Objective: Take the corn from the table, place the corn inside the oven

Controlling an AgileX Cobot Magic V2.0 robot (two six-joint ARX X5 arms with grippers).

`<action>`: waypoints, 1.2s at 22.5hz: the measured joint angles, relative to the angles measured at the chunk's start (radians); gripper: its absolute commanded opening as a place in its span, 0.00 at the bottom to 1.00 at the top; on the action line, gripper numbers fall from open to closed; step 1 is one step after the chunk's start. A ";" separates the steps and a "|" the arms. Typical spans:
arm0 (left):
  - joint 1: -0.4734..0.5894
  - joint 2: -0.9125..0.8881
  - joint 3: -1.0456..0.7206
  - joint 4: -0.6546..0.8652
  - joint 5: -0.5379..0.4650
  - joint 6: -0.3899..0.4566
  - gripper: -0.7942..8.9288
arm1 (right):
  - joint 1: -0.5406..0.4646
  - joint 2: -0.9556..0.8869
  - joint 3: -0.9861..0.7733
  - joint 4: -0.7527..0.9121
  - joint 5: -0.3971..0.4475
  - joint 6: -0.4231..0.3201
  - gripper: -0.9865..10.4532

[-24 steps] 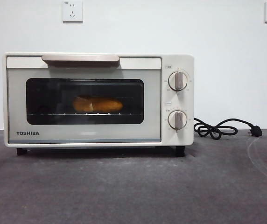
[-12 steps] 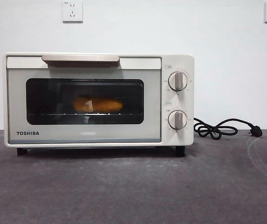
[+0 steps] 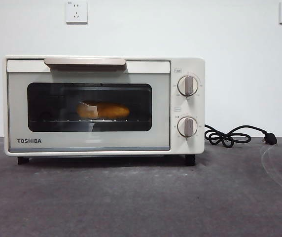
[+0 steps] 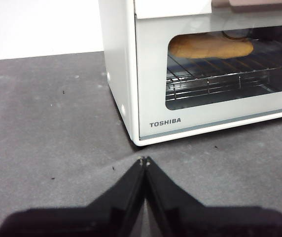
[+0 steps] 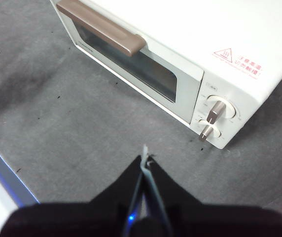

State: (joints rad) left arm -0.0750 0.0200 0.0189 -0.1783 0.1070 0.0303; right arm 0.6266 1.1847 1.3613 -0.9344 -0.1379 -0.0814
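The corn (image 3: pixel 103 110) lies on the wire rack inside the oven (image 3: pixel 104 104), seen through the dark glass of the closed door. In the left wrist view the corn (image 4: pixel 211 46) shows behind the glass near the oven's (image 4: pixel 146 64) left corner. My left gripper (image 4: pixel 144 161) is shut and holds nothing, low over the table (image 4: pixel 47 123) in front of that corner. My right gripper (image 5: pixel 145 159) is shut and holds nothing, high above the table in front of the oven's (image 5: pixel 180 39) knobs. Neither gripper appears in the front view.
The oven's black power cord and plug (image 3: pixel 234 136) lie on the table (image 3: pixel 141 197) to its right. Two wall sockets (image 3: pixel 76 11) sit on the white wall behind. The table's edge (image 5: pixel 8 177) shows in the right wrist view.
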 measured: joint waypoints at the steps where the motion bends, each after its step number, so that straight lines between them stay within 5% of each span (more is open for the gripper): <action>1: 0.000 0.002 0.000 0.000 0.000 0.000 0.08 | 0.000 0.000 0.000 0.000 0.000 0.000 0.08; 20: 0.000 0.036 0.000 0.000 0.000 0.003 0.08 | -0.003 0.000 0.000 0.017 0.039 -0.009 0.09; 24: 0.000 0.045 0.000 0.000 0.000 0.003 0.08 | -0.051 -0.001 0.000 0.018 0.105 -0.079 0.09; 27: 0.000 0.046 0.000 0.000 0.000 0.003 0.08 | -0.178 -0.039 -0.064 0.112 0.101 -0.117 0.09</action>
State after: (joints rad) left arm -0.0750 0.0662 0.0189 -0.1783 0.1070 0.0338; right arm 0.4484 1.1458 1.2968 -0.8227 -0.0368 -0.1989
